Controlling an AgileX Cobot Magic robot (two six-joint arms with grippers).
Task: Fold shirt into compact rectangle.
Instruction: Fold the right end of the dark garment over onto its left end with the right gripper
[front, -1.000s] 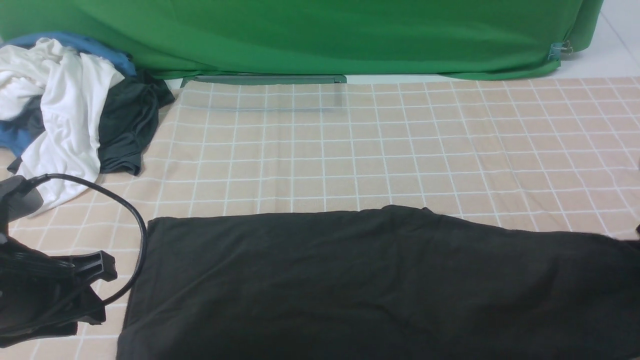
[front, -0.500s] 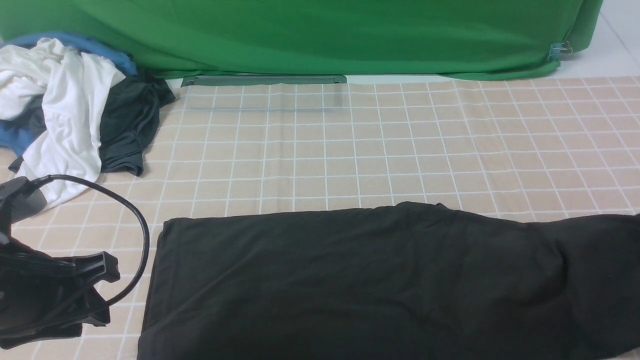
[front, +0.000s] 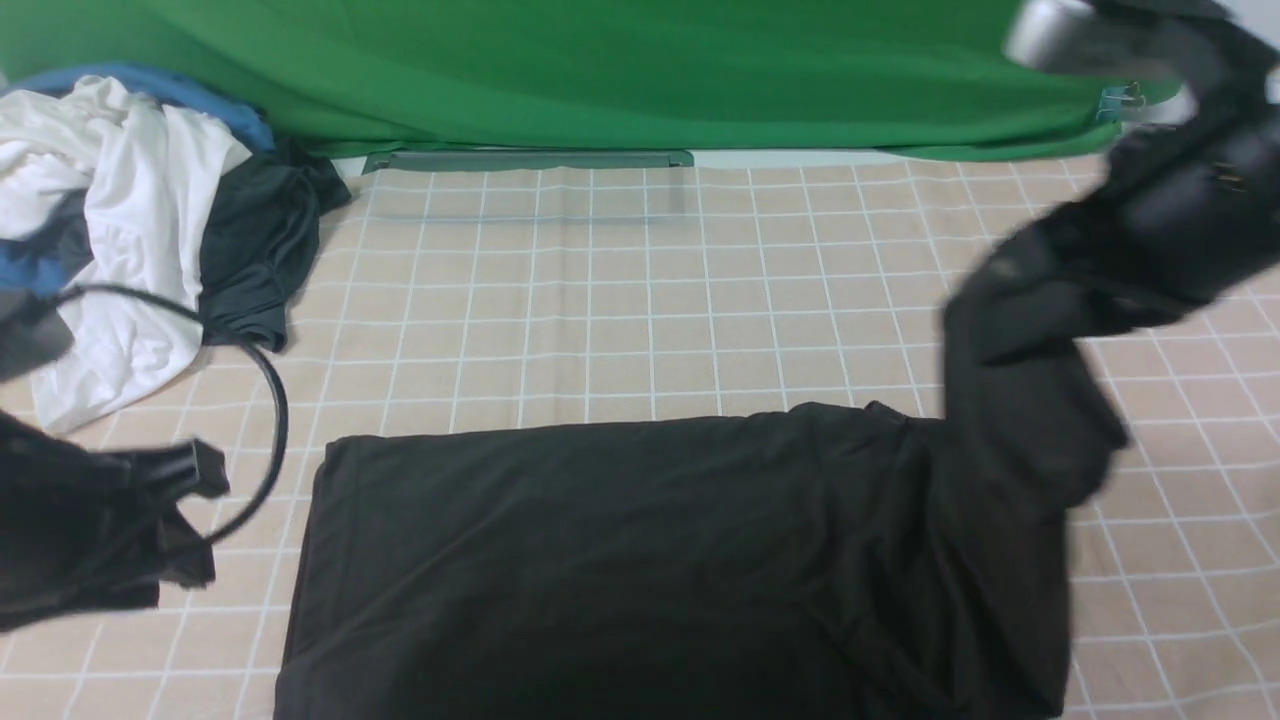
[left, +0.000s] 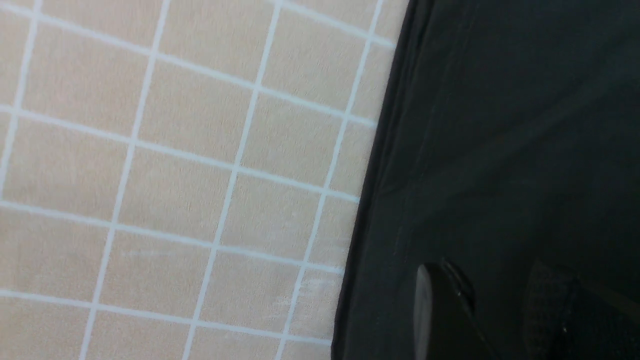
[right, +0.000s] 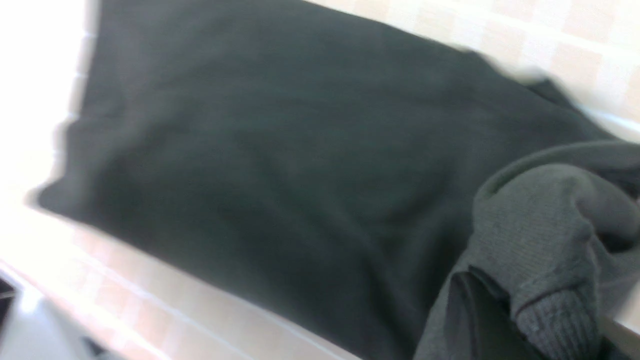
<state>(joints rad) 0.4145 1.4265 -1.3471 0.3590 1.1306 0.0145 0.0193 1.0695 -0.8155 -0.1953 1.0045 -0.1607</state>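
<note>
- The shirt (front: 600, 560) lies as a long dark band on the checked cloth (front: 640, 300), close to your side of the table. Its left end is flat and its right end hangs raised off the surface. No print shows on the side facing up.
- The right gripper (front: 1050, 285) is high at the far right, with its fingers clamped on the shirt's right end. The wrist view shows a ribbed edge bunched in the grip, and the fabric drapes down from there to the flat part.
- The left gripper (front: 200, 520) hovers well above the table, just beside the shirt's left edge. Its fingers stand partly apart with nothing visibly between them.
- You appear to be in the crosswise fold, bringing the raised right end over the flat body.
- The next move calls for carrying that end leftward across the band, low enough that the drape rolls over cleanly. Set its edge square with the left edge before you let go.
- Keep the left gripper ready to pin the flat end if it starts to drag.
- The pile of other clothes (front: 130, 220) at the far left is well apart, so leave it alone.
</note>
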